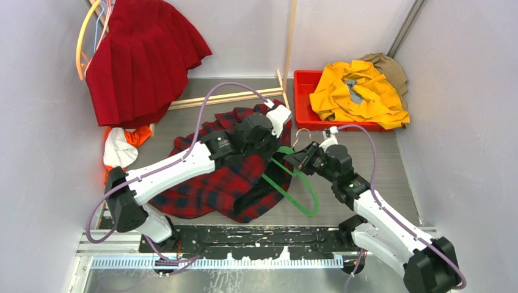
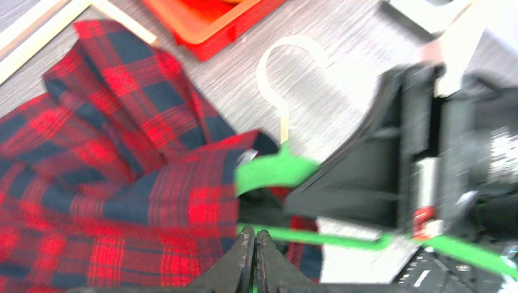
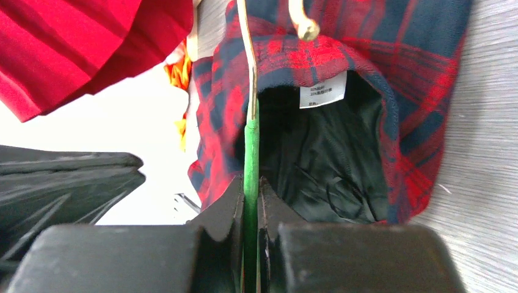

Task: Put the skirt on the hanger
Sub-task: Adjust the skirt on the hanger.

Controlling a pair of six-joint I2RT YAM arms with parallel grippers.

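The bright-red pleated skirt (image 1: 143, 61) hangs at the far left against the wall, and also shows in the right wrist view (image 3: 79, 43). A thin cream-orange hanger (image 1: 79, 46) curves out beside the skirt's left edge; its hook is hidden. Both grippers are in the middle of the table, away from the pleated skirt. My right gripper (image 1: 289, 158) (image 3: 250, 183) is shut on the neck of a green hanger (image 1: 299, 189) (image 3: 250, 146). My left gripper (image 1: 275, 148) (image 2: 255, 235) is shut, its tips just over the green hanger's bar (image 2: 317, 238) and the red-and-black plaid skirt (image 1: 207, 183) (image 2: 91, 183).
A red bin (image 1: 303, 79) at the back right holds a yellow garment (image 1: 360, 91) and a brown one. A wooden frame (image 1: 232, 97) stands behind the plaid skirt. An orange-and-white cloth (image 1: 122, 146) lies under the skirt at the left wall.
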